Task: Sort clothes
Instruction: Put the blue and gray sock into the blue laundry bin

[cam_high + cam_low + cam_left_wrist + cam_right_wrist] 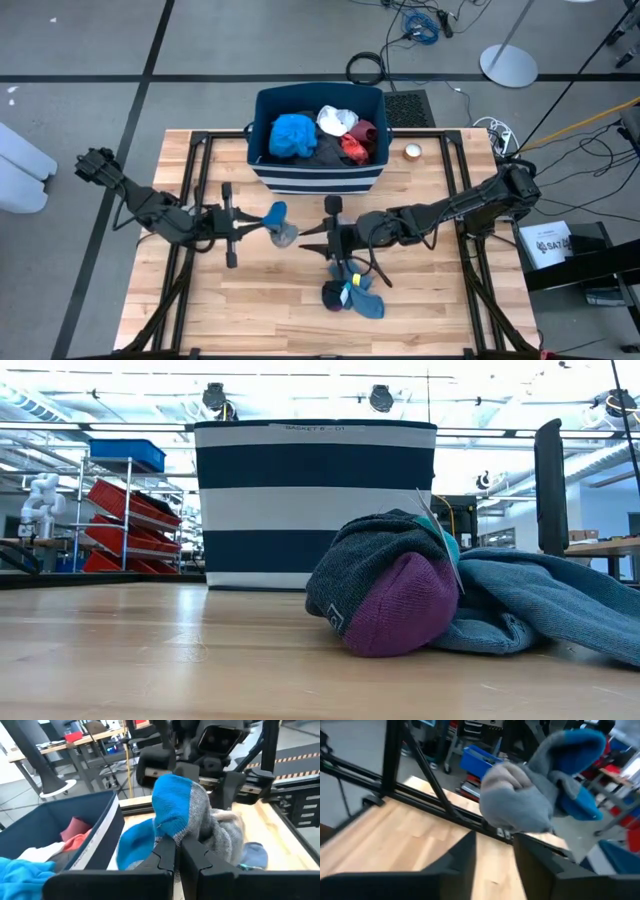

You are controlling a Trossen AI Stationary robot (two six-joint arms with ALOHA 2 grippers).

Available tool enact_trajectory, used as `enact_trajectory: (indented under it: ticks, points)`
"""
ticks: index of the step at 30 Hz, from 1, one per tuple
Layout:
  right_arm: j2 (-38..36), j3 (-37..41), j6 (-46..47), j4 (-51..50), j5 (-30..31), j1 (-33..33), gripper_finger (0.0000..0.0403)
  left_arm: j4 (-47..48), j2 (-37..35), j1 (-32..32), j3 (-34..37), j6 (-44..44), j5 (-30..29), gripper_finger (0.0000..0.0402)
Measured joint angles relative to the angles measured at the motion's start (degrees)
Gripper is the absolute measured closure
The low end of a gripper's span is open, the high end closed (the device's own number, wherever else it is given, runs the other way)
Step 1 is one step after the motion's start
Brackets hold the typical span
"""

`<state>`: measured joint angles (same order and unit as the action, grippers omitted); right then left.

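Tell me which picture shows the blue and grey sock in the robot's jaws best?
The left wrist view: the sock fills the picture, pinched by the left gripper. The right wrist view shows it close but blurred, the high view shows it small, and the low view misses it.

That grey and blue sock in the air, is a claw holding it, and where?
Yes. The left gripper pinches the sock at its lower grey edge; the right gripper has nothing.

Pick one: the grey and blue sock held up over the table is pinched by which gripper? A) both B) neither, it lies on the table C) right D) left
D: the left gripper has its fingers shut on the sock, while the right gripper stands open just beside it, no part of the sock between its fingers.
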<state>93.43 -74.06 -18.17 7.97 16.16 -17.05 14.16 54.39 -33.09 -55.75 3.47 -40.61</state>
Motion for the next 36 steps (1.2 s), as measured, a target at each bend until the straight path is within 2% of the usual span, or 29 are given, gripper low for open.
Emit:
enact_trajectory:
  ticks: [2,9,15,25,30,36]
  points:
    - [0.0,0.0,-2.1,0.0,1.9,-0.7,0.0264,0.4,0.0,0.0,0.0,0.0,-0.1,0.0391]
    - [0.0,0.0,-3.7,1.1,2.1,-1.2,0.0163,0.3,0.0,0.0,0.0,-0.2,-0.1,0.0391]
    - [0.9,0.0,-4.9,3.1,1.8,-1.2,0.0109,0.3,1.0,0.1,0.0,-3.1,0.0,0.0391]
    - [3.0,0.1,-11.7,7.4,2.0,-1.2,0.0102,-0.5,2.5,0.1,0.0,-3.2,0.0,0.0391]
    - [2.8,0.1,-13.6,8.6,7.9,-1.5,0.0103,0.0,2.5,0.1,0.0,-4.4,0.0,0.0391]
    - [2.7,0.1,-14.2,8.6,7.7,-1.9,0.0103,-0.4,2.5,0.2,0.0,-4.6,0.0,0.0391]
